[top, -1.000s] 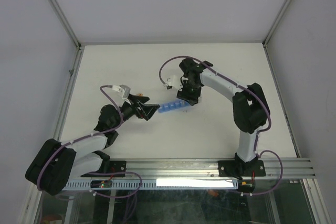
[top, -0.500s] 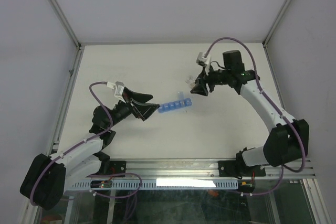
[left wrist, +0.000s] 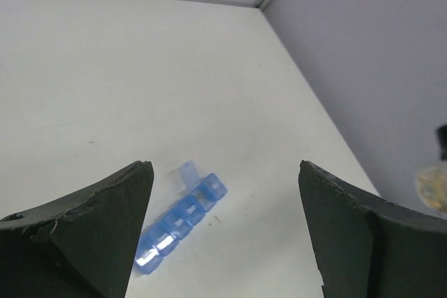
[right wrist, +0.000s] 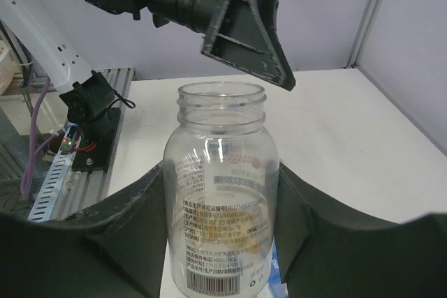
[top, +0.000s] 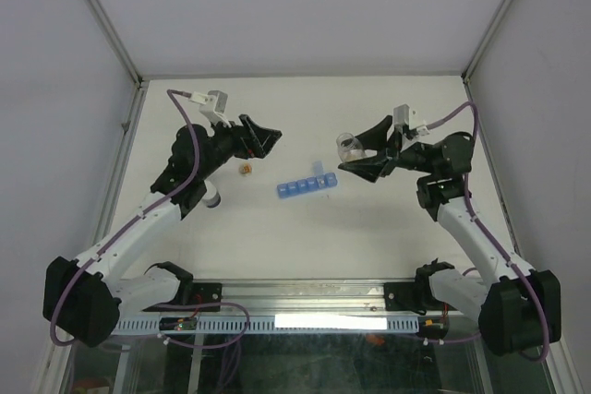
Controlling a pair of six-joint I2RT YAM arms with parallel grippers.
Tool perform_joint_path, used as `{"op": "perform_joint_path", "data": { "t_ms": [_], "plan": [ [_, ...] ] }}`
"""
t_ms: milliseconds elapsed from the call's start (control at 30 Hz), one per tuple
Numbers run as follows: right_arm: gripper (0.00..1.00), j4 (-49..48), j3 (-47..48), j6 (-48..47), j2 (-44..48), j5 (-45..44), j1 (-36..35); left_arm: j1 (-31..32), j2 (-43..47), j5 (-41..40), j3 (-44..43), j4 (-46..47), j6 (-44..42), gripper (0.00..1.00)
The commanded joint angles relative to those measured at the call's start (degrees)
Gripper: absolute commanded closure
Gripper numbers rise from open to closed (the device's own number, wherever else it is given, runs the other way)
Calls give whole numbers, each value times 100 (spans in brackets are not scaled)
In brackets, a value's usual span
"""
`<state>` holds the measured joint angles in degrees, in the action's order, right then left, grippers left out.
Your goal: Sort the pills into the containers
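While both arms hang over the desk [top: 388, 237], I log the count: one container strip [top: 306, 185], one clear bottle [top: 348, 146], one white-lidded bottle [top: 213, 199], and one loose bottle cap that I can make out.

Container strip: a single translucent blue row, flat near the desk's centre. It lies slanted, with its right end a little nearer the far edge. One lid at that right end stands up and the others lie down. Five or six cells; I cannot settle which from either view.

Bottle cap: one orange-and-white round piece on the desk, left of the strip and apart from it.

Second bottle: white-lidded, on the desk toward the left edge, just beside the left forearm.

Left gripper [top: 266, 138]: in the air beyond the bottle cap toward the far edge, jaws spread wide, nothing between them. Its wrist view looks down past its two fingers [left wrist: 98, 228] onto the strip.

Right gripper [top: 354, 154]: pinching the bottle by its sides, in the air right of the strip's raised lid. The bottle's mouth is open and its wall carries a printed label. An orange-tan tint shows low inside, too unclear for me to count.
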<state>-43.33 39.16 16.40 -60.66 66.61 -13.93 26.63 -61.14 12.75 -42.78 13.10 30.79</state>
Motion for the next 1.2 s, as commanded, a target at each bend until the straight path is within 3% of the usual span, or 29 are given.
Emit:
{"op": "perform_joint_path", "data": {
  "t_ms": [0, 167, 500, 700, 867, 1167],
  "plan": [
    [100, -397, -100, 130, 290, 174, 133, 4, -305, -1480, -732, -1775, -766, 15],
    [100, -102, 13, 66, 204, 259, 193, 9, -991, -2052, -1233, -2493, -1150, 22],
    [100, 29, 22, 25, 54, 268, 261, 1, -3327, -2736, -2576, -3742, -1888, 22],
    [100, 35, 18, 52, -4, 275, 295, -12, -3707, -3006, -2672, -3834, -1948, 24],
    [100, -26, -19, 148, -16, 287, 320, -70, -4143, -2943, -2833, -4054, -1938, 33],
    [100, -182, -40, 292, -82, 335, 346, -79, -4412, -3165, -2864, -4159, -1921, 33]
  ]
}}
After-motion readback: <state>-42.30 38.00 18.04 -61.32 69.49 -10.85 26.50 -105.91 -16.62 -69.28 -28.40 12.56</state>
